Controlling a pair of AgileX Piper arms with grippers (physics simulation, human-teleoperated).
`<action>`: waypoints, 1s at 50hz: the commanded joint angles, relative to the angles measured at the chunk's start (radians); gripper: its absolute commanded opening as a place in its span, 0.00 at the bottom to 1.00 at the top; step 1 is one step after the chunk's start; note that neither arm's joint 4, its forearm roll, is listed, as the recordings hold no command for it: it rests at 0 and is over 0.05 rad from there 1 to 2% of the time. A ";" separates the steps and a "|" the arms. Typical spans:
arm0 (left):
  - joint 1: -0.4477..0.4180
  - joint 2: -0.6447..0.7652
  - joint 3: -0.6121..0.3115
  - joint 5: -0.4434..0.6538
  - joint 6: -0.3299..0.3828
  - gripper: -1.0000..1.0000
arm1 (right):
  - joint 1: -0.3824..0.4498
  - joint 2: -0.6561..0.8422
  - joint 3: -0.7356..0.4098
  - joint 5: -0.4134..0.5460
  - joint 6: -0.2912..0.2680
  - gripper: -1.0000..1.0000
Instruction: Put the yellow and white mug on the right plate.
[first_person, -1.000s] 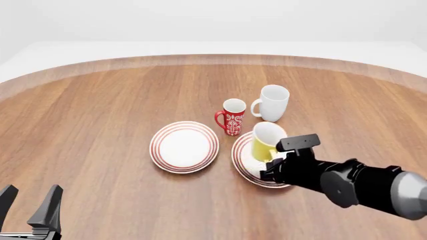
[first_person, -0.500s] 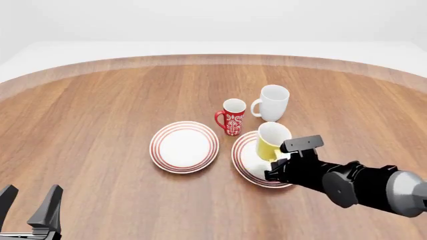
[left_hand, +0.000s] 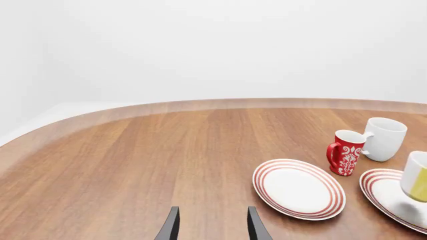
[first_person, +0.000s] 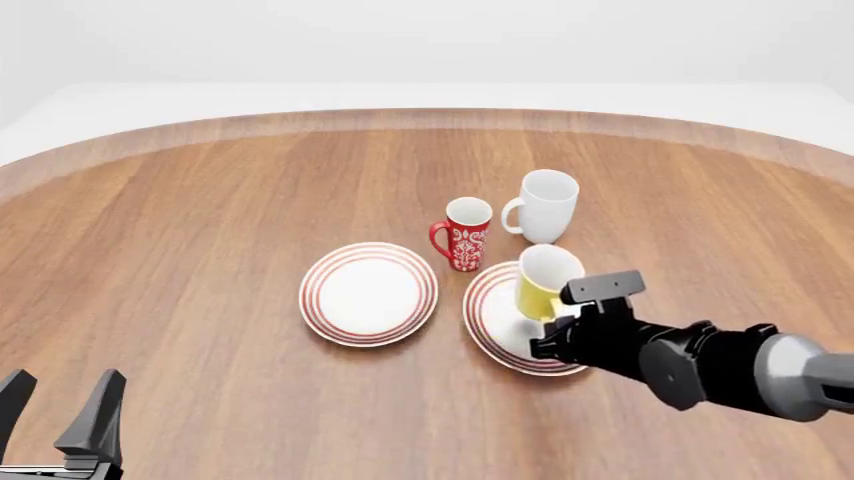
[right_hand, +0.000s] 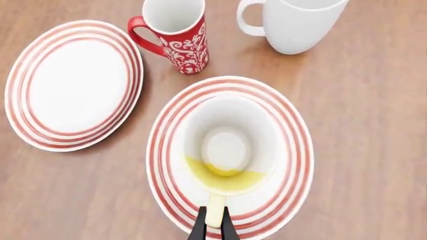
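Yellow and white mug (right_hand: 230, 150) over right plate (right_hand: 293, 135), handle pinched by low-reaching right hand (right_hand: 213, 226)

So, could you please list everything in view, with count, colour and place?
table: one, brown wood, under everything.
left plate: one, white with red rings, centre.
right plate: one, white with red rings, beside the left plate.
yellow and white mug: one, yellow outside, white inside, over the right plate.
red mug: one, red with white pattern, behind the plates.
white mug: one, white, right of the red mug.
left gripper: one, black, open, near left.
right gripper: one, black, shut on the yellow mug's handle.
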 joint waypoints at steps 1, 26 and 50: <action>0.000 0.000 0.000 0.000 0.000 1.00 | -0.012 0.015 0.012 -0.027 0.008 0.00; 0.000 0.000 0.000 0.000 0.000 1.00 | 0.005 0.021 0.002 -0.017 0.021 1.00; 0.000 0.000 0.000 0.000 0.000 1.00 | 0.050 -0.142 0.071 0.036 0.065 1.00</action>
